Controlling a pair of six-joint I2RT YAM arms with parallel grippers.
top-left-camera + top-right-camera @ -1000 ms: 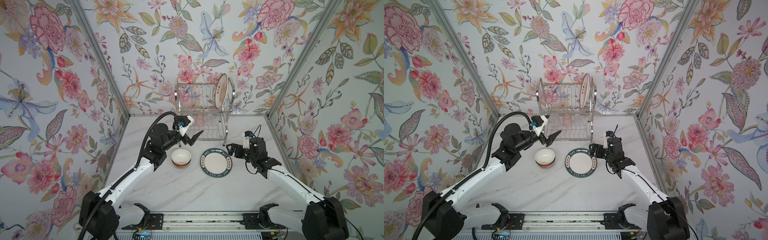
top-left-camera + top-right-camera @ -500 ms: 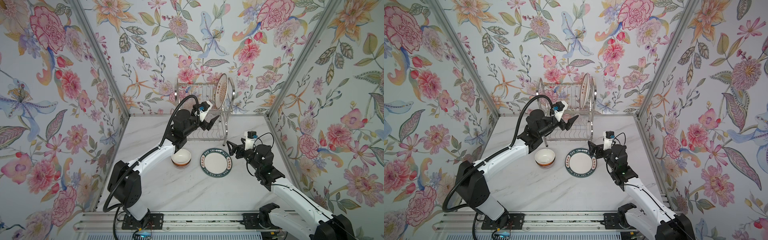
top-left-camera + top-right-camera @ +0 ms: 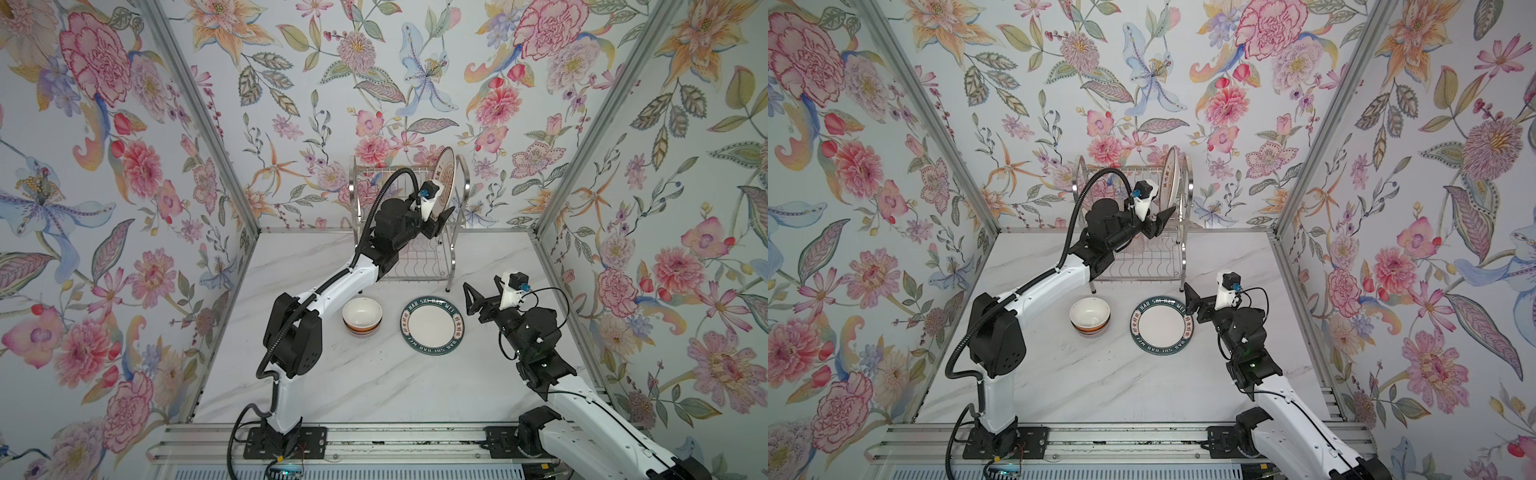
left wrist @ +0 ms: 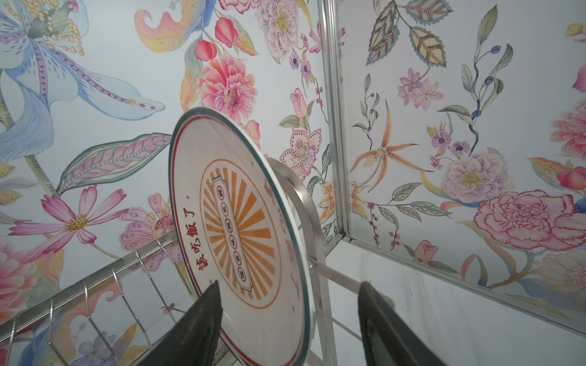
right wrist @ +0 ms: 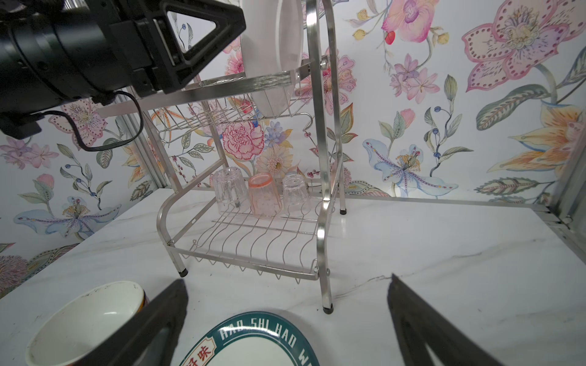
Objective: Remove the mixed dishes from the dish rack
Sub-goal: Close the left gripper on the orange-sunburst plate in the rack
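Observation:
The dish rack [image 3: 451, 249] [image 3: 1183, 249] [image 5: 326, 190] stands at the back centre. An orange sunburst plate [image 3: 447, 176] [image 3: 1169, 174] [image 4: 241, 228] stands upright in its upper tier. My left gripper [image 3: 441, 218] [image 3: 1163, 220] [image 4: 290, 283] is open and straddles the plate's lower rim, one finger across its face, the other apart from its back. Two clear glasses [image 5: 229, 188] [image 5: 295, 193] and a pink glass [image 5: 264, 195] stand upside down on the lower tier. On the table lie an orange-banded bowl [image 3: 361, 316] [image 5: 85, 320] and a teal-lettered plate [image 3: 434, 326] [image 5: 253, 342]. My right gripper [image 3: 481, 283] [image 5: 287, 279] hangs open and empty beside that plate.
Floral walls close in the marble table [image 3: 374, 374] on three sides, with metal corner posts [image 3: 540, 224] at the back. A mounting rail [image 3: 374, 436] runs along the front edge. The left arm's black cable [image 3: 395, 178] arches over the rack's upper tier.
My left arm has reached from above the bowl up to the rack's upper tier, and its jaws have narrowed around the sunburst plate. The right gripper has drawn back a little from the teal-lettered plate.

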